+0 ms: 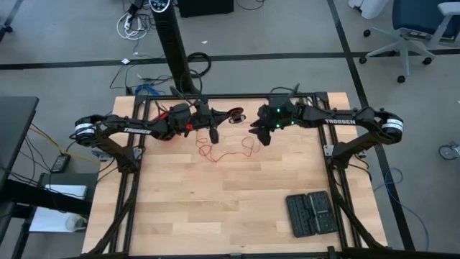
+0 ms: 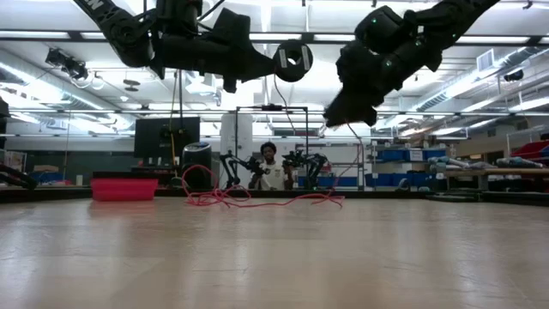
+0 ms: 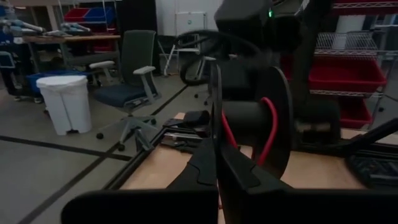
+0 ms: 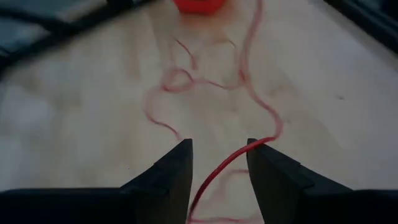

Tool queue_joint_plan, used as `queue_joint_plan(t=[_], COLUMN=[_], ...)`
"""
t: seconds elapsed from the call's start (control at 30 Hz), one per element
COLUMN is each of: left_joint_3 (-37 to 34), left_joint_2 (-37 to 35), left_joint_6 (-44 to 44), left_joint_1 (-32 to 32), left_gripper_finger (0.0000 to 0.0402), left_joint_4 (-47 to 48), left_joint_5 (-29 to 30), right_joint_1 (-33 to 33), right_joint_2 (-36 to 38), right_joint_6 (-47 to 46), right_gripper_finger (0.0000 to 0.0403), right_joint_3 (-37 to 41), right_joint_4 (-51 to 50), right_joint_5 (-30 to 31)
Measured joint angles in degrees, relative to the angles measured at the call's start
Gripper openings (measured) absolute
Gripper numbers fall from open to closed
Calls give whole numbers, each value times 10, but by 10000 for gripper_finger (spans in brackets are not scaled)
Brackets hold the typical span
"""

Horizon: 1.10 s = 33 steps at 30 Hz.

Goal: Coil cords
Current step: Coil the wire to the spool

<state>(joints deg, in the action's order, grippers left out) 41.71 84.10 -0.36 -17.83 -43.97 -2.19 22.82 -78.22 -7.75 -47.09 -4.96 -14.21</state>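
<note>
The cord is a thin red wire point(image 1: 226, 152) lying in loose loops on the wooden table between my two grippers; the low view shows these loops as a low tangle point(image 2: 257, 199). A few turns of it point(image 3: 268, 127) sit on the hub of a black spool point(image 1: 233, 115). My left gripper point(image 1: 223, 117) is shut on that spool above the table's far middle. Right of the spool, my right gripper point(image 1: 257, 134) hangs open and tilted down over the loops. One strand point(image 4: 214, 177) runs between its fingers. My left gripper pinches the rim of the spool's far flange between its two fingers, which come level from the table's left. The spool hangs clear of the table point(image 2: 293, 60). Whether my right gripper touches the strand point(image 4: 252, 146) beside its finger, I cannot tell.
A red box point(image 2: 124, 189) stands under the left arm at the table's far left. A black case point(image 1: 310, 213) lies near the front right corner. Bare wood spreads across the near half. A person sits in the room beyond the far edge.
</note>
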Motion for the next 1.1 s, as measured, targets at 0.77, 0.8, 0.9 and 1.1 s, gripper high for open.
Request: queue_joint_plan(t=[0.77,0.8,0.9,1.1], left_joint_3=[0,0,0,0], left_joint_2=[0,0,0,0], left_joint_6=[-84,-91,-93,-90], left_joint_1=[7,7,8,8], left_gripper_finger=[0,0,0,0], left_joint_4=[4,3,-7,-20], left_joint_5=[1,1,-3,-12], right_joint_1=[-47,-51,-56,-59], right_joint_2=[-4,-4,-4,-4], right_joint_6=[119,126,144,164], right_gripper_finger=[150,150,150,150], right_joint_3=[216,212,211,211], right_joint_4=[375,353,329,332], right_joint_5=[155,183,215,216])
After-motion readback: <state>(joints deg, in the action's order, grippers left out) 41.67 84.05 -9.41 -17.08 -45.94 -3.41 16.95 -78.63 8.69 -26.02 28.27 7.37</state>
